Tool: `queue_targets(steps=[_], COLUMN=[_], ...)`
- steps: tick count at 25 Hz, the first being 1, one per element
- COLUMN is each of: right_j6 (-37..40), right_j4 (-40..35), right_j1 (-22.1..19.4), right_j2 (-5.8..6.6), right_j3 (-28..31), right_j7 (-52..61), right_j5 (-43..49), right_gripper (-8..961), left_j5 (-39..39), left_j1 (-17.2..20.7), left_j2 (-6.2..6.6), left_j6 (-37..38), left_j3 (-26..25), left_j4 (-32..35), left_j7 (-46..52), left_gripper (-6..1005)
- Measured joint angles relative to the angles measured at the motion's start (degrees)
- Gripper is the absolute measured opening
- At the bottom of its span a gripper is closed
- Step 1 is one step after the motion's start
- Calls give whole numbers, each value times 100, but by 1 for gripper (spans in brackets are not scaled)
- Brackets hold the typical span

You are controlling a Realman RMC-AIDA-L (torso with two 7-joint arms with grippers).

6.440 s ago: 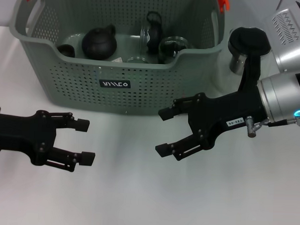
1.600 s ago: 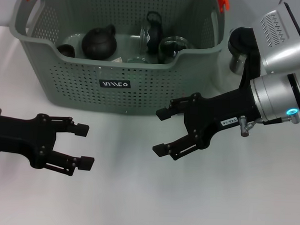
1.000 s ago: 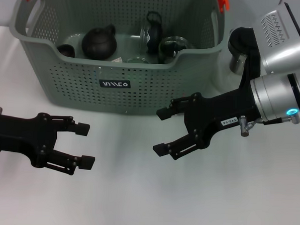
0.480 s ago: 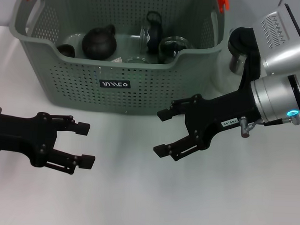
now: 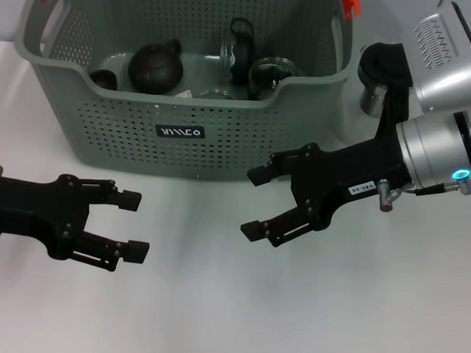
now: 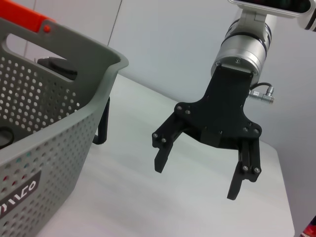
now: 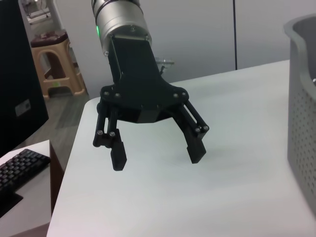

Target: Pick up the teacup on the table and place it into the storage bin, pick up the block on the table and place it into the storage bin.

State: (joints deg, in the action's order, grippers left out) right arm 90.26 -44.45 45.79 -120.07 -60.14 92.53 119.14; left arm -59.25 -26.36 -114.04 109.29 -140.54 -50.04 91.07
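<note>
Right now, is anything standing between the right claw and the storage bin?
Nothing visible does. The right claw hangs open in front of the storage bin, with only bare table between them. The left claw, also open, is off to the side.

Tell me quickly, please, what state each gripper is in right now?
Left gripper: open, holding nothing, above the table.
Right gripper: open, holding nothing, near the storage bin.

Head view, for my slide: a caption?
Both open grippers, left and right, hover over the table before the filled storage bin.
</note>
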Motion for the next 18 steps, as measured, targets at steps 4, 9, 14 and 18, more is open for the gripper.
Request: queue_targets(steps=[4,9,14,18], right_j6=[-2,-3,70,110], right_j4=[-6,-14,-81,-234], right_j1=[-2,-1,-26,-146], right_j2=[2,-5,-2,3], right_j3=[-6,-12,0,0], right_j7=[-10,-28,-170,-348], right_j5=[-5,-6,-77,-248], right_gripper=[947,947,947,947], left_j5=[-12,-13,-36,-43], left_j1=[0,4,41,49], left_j2=[10,16,23,23], left_j6=[22,29,50,119], left_j3=[-38,-75,-198,-282], left_j4=[-7,-14,-160,-199], left_j7=[-1,-34,-102,-133], left_gripper=[951,951,951,951])
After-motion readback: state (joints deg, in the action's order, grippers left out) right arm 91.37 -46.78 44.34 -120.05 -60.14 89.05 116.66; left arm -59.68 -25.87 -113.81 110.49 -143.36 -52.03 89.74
